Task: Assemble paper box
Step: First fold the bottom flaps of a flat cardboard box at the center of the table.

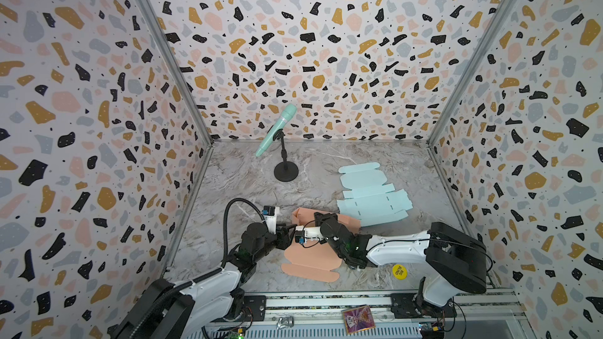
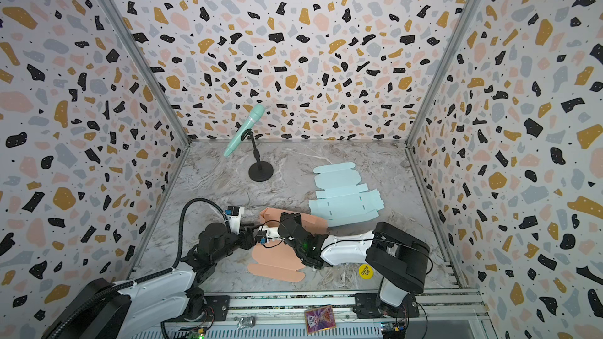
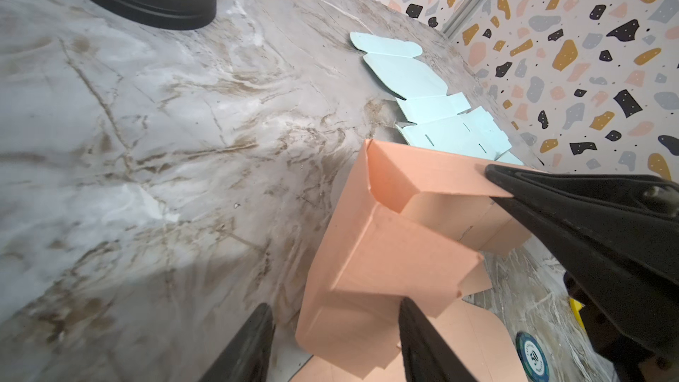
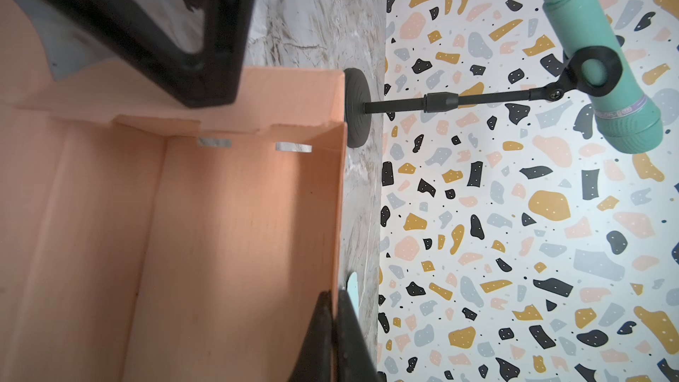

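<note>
Top views first: both arms meet over a peach box, a cut sheet partly folded, lying near the front middle of the marble surface. Its far end is raised into walls; its near flaps lie flat. A pale blue sheet lies flat just behind and to the right, its near edge beside the peach one. A microphone on a stand sits well back. In both top views the tools are hidden among the wrists and card, so their jaws cannot be read from above.

Left wrist view: the left tool is part open, its two dark fingers straddling a folded wall of the box. One finger lies against the card; whether the other touches is unclear. It does not look clamped.

Right wrist view: the right tool is clenched on the rim of the upright far wall, the card pinched thin between its tips. The base slots show open, tabs not yet seated.

Risk, as a judgement: the side wall is only loosely bracketed, so it may spring flat if the left tool shifts. A hard pull by the right tool could crease or tear the thin wall, or drag the box into the blue sheet.
</note>
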{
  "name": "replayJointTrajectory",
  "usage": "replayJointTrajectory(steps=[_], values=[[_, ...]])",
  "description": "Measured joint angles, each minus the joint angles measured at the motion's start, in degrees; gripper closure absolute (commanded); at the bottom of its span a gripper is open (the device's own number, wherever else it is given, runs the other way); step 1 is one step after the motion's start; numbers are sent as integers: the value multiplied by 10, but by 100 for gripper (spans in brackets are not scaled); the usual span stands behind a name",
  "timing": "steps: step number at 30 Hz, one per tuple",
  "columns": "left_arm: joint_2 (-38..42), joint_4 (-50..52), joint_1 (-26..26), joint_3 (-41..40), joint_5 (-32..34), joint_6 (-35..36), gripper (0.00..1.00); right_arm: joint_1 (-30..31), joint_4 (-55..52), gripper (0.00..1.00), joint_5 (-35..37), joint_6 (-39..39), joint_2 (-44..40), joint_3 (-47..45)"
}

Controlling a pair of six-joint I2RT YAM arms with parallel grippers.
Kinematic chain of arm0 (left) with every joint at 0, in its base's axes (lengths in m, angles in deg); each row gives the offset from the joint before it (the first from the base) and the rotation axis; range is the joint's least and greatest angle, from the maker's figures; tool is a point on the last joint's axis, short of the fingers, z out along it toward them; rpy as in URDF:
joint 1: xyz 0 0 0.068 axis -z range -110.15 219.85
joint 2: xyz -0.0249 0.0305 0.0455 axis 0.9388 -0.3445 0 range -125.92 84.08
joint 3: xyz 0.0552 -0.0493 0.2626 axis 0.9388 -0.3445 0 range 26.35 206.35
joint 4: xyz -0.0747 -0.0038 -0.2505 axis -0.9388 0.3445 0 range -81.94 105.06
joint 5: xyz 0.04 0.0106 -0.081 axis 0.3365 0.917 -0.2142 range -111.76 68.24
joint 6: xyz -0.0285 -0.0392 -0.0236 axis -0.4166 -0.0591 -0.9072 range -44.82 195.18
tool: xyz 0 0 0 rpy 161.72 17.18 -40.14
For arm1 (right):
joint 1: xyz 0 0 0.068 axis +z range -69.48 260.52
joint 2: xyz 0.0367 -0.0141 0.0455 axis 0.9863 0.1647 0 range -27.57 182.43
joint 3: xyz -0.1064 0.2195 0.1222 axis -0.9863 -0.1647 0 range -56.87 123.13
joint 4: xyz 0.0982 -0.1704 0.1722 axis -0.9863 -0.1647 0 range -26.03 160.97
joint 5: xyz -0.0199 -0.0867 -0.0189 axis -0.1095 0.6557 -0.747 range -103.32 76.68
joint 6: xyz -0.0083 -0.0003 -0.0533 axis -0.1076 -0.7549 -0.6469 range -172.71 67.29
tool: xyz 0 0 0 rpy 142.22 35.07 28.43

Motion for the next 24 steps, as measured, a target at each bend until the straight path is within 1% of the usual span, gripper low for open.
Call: replayJointTrajectory(steps=[11, 17, 24], values=[[-82, -35, 21, 46, -11, 20, 46, 5, 0, 93, 1, 3, -1, -7], [-94, -45, 33, 48, -6, 23, 49, 12, 3, 93, 7, 9, -2, -10], [-92, -45, 61, 47, 34, 23, 51, 24, 5, 94, 14, 16, -10, -17]])
